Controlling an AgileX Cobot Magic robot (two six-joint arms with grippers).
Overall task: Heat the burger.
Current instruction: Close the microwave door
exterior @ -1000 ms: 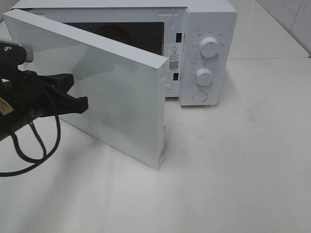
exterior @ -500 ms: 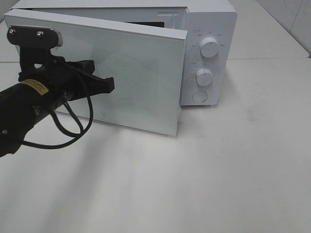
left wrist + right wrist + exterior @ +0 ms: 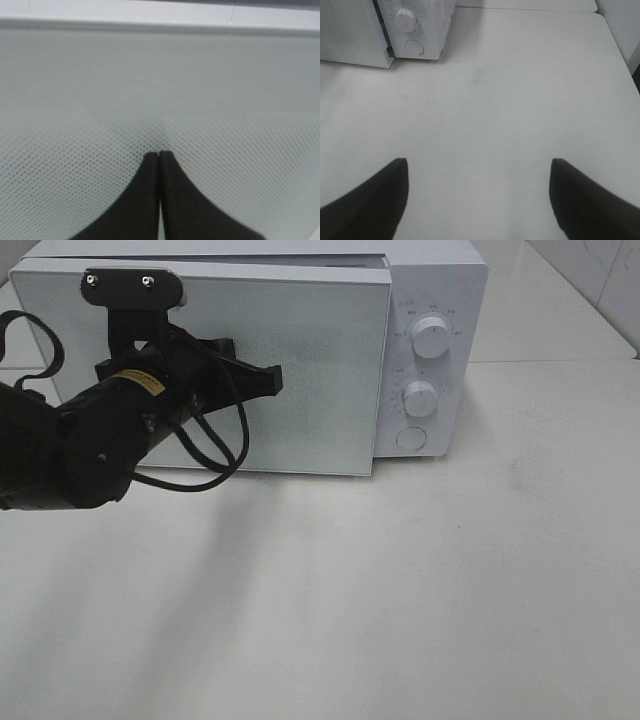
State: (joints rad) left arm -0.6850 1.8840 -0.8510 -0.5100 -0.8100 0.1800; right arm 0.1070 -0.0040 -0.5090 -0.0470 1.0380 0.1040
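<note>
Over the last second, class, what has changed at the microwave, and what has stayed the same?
The left gripper, shut and holding nothing, has moved toward the microwave, pushing its door from wide open to almost closed, so the inside is now hidden. The microwave, both knobs and the table have not moved.

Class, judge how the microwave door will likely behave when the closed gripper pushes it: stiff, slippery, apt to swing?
The microwave door looks a thick flat panel, so it probably swings rigidly rather than flexing. Its face looks smooth, so the shut left gripper might slide across it. The boxy microwave sits flat on the table, so tipping seems unlikely.
</note>
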